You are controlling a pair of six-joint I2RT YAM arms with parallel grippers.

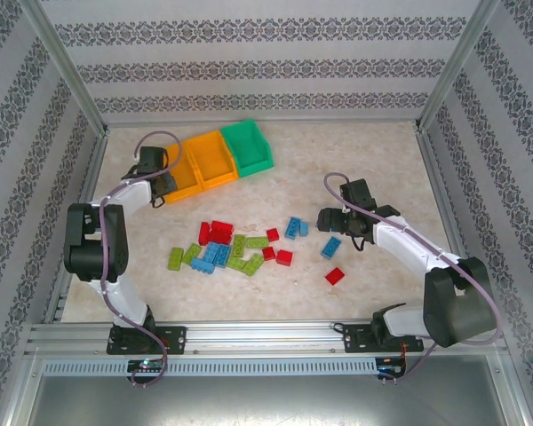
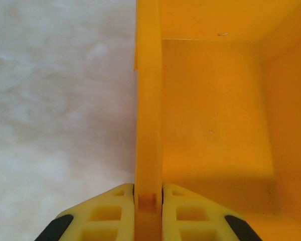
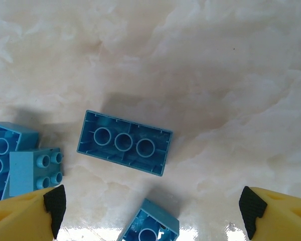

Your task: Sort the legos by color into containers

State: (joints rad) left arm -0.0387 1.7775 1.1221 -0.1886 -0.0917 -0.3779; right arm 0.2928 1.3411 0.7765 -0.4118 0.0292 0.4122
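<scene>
- The right pincer (image 3: pixel 153 210) hung spread wide and empty; the blue lego (image 3: pixel 124 143) lay on the desk (image 3: pixel 231 75) just ahead of it, well apart from the containers (image 1: pixel 211 160).
- Its long axis ran nearly along the line between the fingers, so they would likely meet its short ends.
- Oblong and flipped over, it showed three hollow tubes.
- The left pincer (image 2: pixel 148 198) was clamped on a wall of the orange-yellow container (image 2: pixel 148 100), leaving the right arm nearer.
</scene>
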